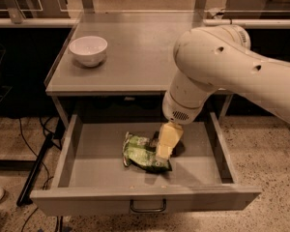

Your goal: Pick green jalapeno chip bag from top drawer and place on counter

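Observation:
The green jalapeno chip bag lies crumpled on the floor of the open top drawer, near its middle. My gripper hangs down from the big white arm into the drawer. Its cream tip is at the bag's right end, touching or just above it. The drawer is pulled fully out, with its dark loop handle at the front. The grey counter sits directly above the drawer.
A white bowl stands on the counter's left side. Clear rails edge the counter's sides and back. Dark cables and a black bar lie on the speckled floor to the drawer's left. Other tables stand behind.

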`<state>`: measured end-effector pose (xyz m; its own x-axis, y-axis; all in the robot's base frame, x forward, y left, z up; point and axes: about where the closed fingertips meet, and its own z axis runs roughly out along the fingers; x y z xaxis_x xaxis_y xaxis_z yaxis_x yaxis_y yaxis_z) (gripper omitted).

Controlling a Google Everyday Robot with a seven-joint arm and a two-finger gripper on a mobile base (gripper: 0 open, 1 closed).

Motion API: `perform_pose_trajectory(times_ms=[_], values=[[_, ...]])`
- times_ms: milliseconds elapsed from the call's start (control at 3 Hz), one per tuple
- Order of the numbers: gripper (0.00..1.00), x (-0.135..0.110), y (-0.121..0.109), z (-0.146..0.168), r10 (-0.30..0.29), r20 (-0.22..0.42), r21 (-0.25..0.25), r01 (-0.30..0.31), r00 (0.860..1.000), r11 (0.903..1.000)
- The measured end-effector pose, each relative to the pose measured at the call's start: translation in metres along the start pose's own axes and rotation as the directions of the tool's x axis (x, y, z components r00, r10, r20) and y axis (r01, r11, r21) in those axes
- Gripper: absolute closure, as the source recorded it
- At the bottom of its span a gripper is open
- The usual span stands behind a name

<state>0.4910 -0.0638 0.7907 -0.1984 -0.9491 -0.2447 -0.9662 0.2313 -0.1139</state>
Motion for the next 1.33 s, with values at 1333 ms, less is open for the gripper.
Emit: perform_pose_trajectory(times_ms=[1333], values=[[0.00,-0.009,-0.011,0.079,-0.005,0.104,-0.064,0.012,0.995,0.9979]])
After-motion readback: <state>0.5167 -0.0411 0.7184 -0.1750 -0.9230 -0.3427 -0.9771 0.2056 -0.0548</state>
